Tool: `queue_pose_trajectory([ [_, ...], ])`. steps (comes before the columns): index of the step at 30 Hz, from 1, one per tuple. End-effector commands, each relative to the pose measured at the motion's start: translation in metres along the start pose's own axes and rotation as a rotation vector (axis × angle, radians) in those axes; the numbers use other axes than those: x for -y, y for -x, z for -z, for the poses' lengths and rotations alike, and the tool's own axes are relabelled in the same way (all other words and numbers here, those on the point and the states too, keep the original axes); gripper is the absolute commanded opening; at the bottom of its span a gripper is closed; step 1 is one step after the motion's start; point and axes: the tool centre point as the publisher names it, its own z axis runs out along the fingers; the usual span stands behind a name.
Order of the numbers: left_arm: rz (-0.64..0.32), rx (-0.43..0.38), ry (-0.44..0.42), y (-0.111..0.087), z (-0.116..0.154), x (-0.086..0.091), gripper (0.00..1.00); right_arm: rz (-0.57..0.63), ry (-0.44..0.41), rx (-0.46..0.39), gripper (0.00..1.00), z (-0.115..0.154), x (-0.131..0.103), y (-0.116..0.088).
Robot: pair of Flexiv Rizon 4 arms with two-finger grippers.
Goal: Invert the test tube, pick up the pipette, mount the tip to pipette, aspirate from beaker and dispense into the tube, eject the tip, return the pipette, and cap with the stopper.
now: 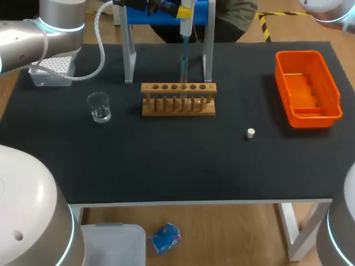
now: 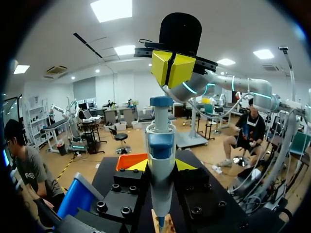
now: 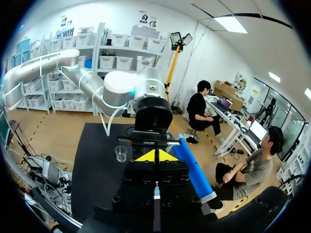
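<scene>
Where the black table (image 1: pixel 166 160) spreads before you, a wooden rack (image 1: pixel 178 100) stands at its middle, with a glass beaker (image 1: pixel 99 107) to its left and a white tip box (image 1: pixel 52 69) in the far left corner. An orange bin (image 1: pixel 308 55) sits at the right, and a small white stopper (image 1: pixel 250 132) lies alone near it. Your left gripper (image 2: pixel 160 166) clamps the pipette (image 2: pixel 160 141) upright over the rack (just before the blue-topped stand (image 1: pixel 129 55)). Your right gripper (image 2: pixel 172 68), fingers pressed together, hangs just above its plunger.
</scene>
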Motion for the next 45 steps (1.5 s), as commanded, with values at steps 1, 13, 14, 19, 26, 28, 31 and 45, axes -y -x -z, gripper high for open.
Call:
queue_pose_trajectory([
  [1, 0.0, 0.0, 0.001, 0.0, 0.0, 0.0, 0.0, -0.005, -0.011, 0.002, 0.0, -0.001, 0.001, 0.001],
  [13, 0.0, 0.0, 0.001, 0.0, 0.0, 0.0, 0.0, -0.107, 0.018, -0.02, 0.0, -0.001, 0.007, -0.003],
  [14, 0.0, 0.0, 0.001, 0.0, 0.0, 0.0, 0.0, -0.107, 0.019, -0.02, 0.0, 0.0, 0.008, -0.004],
  [19, 0.0, 0.0, 0.001, 0.0, 0.0, 0.0, 0.0, -0.109, 0.016, -0.018, 0.0, 0.0, 0.009, -0.005],
  [26, 0.0, 0.0, 0.001, 0.0, 0.0, 0.0, 0.0, -0.114, 0.013, -0.022, 0.0, -0.002, 0.011, -0.005],
  [28, 0.0, 0.0, 0.001, 0.0, 0.0, 0.0, 0.0, -0.116, 0.012, -0.022, 0.0, -0.002, 0.012, -0.006],
  [31, 0.0, 0.0, 0.001, 0.0, 0.0, 0.0, 0.0, -0.119, 0.011, -0.025, 0.0, -0.003, 0.014, -0.006],
  [45, 0.0, 0.0, 0.001, 0.0, 0.0, 0.0, 0.0, -0.133, 0.001, -0.036, 0.0, -0.008, 0.021, -0.009],
])
